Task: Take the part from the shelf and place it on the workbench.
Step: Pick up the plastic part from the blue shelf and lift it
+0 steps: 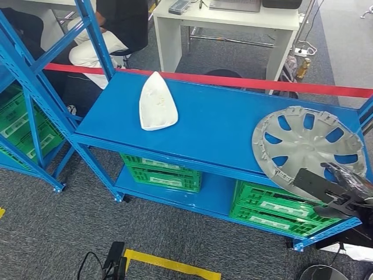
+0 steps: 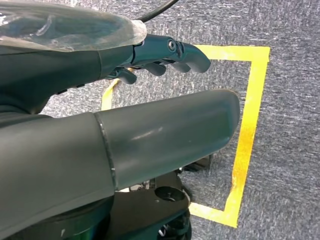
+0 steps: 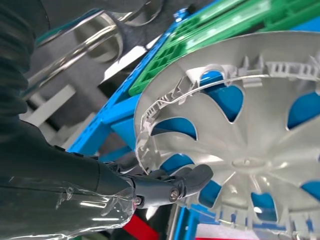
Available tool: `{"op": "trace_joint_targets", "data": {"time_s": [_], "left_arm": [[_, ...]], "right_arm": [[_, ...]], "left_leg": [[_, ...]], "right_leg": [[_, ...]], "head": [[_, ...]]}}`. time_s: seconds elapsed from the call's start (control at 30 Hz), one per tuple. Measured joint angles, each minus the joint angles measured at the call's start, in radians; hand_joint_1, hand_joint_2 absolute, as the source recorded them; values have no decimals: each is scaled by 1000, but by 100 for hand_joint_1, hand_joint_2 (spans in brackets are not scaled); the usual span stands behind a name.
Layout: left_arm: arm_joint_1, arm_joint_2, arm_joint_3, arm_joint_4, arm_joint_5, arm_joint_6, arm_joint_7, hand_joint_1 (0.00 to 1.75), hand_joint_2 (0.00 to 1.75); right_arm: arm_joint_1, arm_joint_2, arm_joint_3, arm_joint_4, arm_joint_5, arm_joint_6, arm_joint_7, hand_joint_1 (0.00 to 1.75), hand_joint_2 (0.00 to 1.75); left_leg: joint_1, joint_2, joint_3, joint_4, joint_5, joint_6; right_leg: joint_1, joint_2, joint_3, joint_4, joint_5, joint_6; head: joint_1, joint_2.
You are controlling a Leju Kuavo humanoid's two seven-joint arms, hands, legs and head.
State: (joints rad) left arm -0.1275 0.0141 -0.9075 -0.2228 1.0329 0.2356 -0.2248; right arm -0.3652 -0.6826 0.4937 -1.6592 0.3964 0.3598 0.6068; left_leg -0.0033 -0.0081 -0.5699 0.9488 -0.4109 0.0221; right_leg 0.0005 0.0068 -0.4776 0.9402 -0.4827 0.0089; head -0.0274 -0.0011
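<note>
Right hand [image 1: 341,189]: at the near right corner of the shelf, dark fingers [image 3: 188,182] reaching to the near rim of the hubcap, fingertips against its edge and spokes; whether closed around the rim or merely touching, cannot tell.
Right arm: enters from the lower right of the head view, a flat black piece lying over the hubcap's near edge.
Left hand [image 2: 166,52]: hangs low above the grey carpet, thick grey thumb stretched straight, dark fingers slightly curled and apart from it, holding nothing.
Hubcap [image 1: 308,146]: silver-grey, round, with cutouts showing blue through them; lies flat on the top deck of the shelf at its right end, near rim slightly over the front edge.
Shelf [image 1: 211,125]: blue metal rack, top deck broad and flat, a lower deck beneath.
White part [image 1: 157,102]: iron-shaped shell, on the top deck left of centre, well apart from the hubcap.
Green crates [image 1: 162,172]: two stacks of two on the lower deck, one under the white part, one below the hubcap.
Red tape [image 1: 246,83]: stretched along the far side of the shelf.
Yellow floor tape [image 2: 247,130]: square outline on the carpet under the left hand.
Behind the shelf: a white desk [image 1: 228,26] and a seated person [image 1: 110,35].
</note>
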Motion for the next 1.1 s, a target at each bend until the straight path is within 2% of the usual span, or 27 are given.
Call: {"op": "trace_joint_targets", "data": {"time_s": [0.1, 0.27, 0.6, 1.1], "left_arm": [[-4, 0, 0, 0, 4, 0, 2, 0, 0], [-6, 0, 0, 0, 4, 0, 2, 0, 0], [-13, 0, -2, 0, -3, 0, 8, 0, 0], [-22, 0, -3, 0, -15, 0, 23, 0, 0]], "right_arm": [[-99, -10, 101, 83, 20, 83, -17, 0, 175], [-152, -10, 183, 162, 19, 85, -42, 0, 175], [-194, -10, 298, 266, 31, 96, -56, 0, 175], [-233, -10, 404, 369, 114, 140, -56, 0, 175]], "left_leg": [[0, 0, 0, 0, 0, 0], [0, -1, 0, 0, 0, 0], [0, -1, 0, 0, 0, 0], [0, -1, 0, 0, 0, 1]], "right_leg": [[0, 0, 0, 0, 0, 0], [0, -1, 0, 0, 0, 0], [0, -1, 0, 0, 0, 0], [0, -1, 0, 0, 1, 1]], "head": [[0, 0], [0, 0], [0, 0], [0, 0]]}}
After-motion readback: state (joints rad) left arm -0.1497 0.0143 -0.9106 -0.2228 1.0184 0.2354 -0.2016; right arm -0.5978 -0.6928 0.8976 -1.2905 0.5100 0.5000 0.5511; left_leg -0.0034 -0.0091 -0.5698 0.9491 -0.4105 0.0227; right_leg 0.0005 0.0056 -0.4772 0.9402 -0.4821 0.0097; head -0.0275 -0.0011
